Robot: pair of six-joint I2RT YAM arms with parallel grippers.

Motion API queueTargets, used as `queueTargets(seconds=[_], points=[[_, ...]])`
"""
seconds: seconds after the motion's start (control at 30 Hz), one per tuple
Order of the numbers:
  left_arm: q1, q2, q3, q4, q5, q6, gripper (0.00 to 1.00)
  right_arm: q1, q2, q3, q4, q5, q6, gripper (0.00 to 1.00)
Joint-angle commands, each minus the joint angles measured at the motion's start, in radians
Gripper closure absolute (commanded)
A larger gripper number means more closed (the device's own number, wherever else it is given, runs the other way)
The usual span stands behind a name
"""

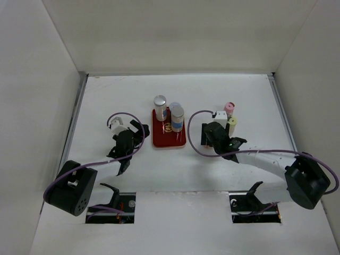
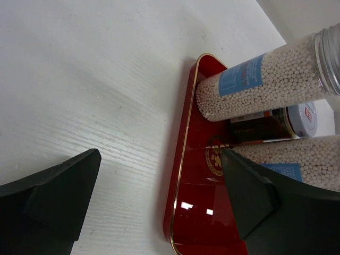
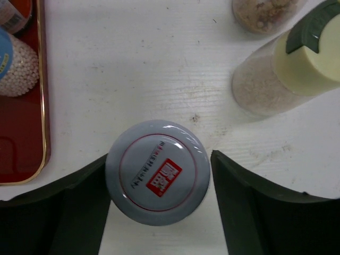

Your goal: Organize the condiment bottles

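Right end effector (image 3: 159,180) straddles grey cap (image 3: 157,171), red square logo, lettering unreadable

The counter (image 2: 95,79) looks like white-painted wood, matt with a fine grain. Beside the left tool (image 2: 159,202), the red tray (image 2: 199,175) is glossy, gold-rimmed. Its bottles (image 2: 255,85) are clear plastic. Between the right tool's (image 3: 158,204) matt black fingers (image 3: 249,212), a cap (image 3: 157,172) looks like smooth grey metal. Beyond, the pale-yellow cap (image 3: 313,58) is satin plastic.
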Motion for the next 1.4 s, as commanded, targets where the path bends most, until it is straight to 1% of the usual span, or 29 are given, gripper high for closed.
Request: queueTargets(seconds=[0.0, 0.03, 0.13, 0.3, 0.4, 0.47, 0.57, 0.73, 0.87, 1.1, 1.23, 1.37], points=[[-0.002, -0.008, 0.034, 0.052, 0.005, -0.001, 0.00, -0.010, 0.020, 0.041, 0.066, 0.008, -0.004, 0.28], [-0.004, -0.016, 0.033, 0.052, -0.003, -0.001, 0.00, -0.007, 0.020, 0.043, 0.062, 0.017, -0.011, 0.33], [-0.005, 0.001, 0.038, 0.052, -0.004, 0.000, 0.00, 0.017, -0.017, 0.036, 0.060, 0.060, -0.026, 0.41], [-0.008, -0.008, 0.036, 0.052, -0.007, -0.001, 0.00, 0.145, -0.109, 0.082, 0.029, 0.060, -0.086, 0.43], [0.002, -0.007, 0.033, 0.054, -0.001, -0.003, 0.00, 0.203, -0.108, 0.147, 0.029, 0.011, -0.089, 0.43], [0.004, -0.034, 0.022, 0.054, -0.012, -0.004, 0.00, 0.240, -0.065, 0.203, 0.046, -0.035, -0.096, 0.43], [0.016, -0.051, 0.013, 0.047, -0.036, -0.004, 0.00, 0.295, 0.035, 0.288, 0.116, -0.069, -0.126, 0.43], [0.051, -0.090, -0.012, 0.046, -0.043, -0.012, 0.00, 0.329, 0.207, 0.417, 0.245, -0.118, -0.198, 0.41], [0.082, -0.108, -0.030, 0.044, -0.035, -0.035, 0.00, 0.329, 0.348, 0.510, 0.333, -0.136, -0.241, 0.41], [0.101, -0.133, -0.045, 0.043, -0.043, -0.044, 0.00, 0.295, 0.532, 0.633, 0.408, -0.123, -0.297, 0.42], [0.104, -0.127, -0.045, 0.043, -0.035, -0.046, 0.00, 0.275, 0.581, 0.671, 0.420, -0.106, -0.305, 0.42], [0.104, -0.114, -0.044, 0.046, -0.033, -0.046, 0.00, 0.260, 0.603, 0.676, 0.446, -0.077, -0.307, 0.42]])
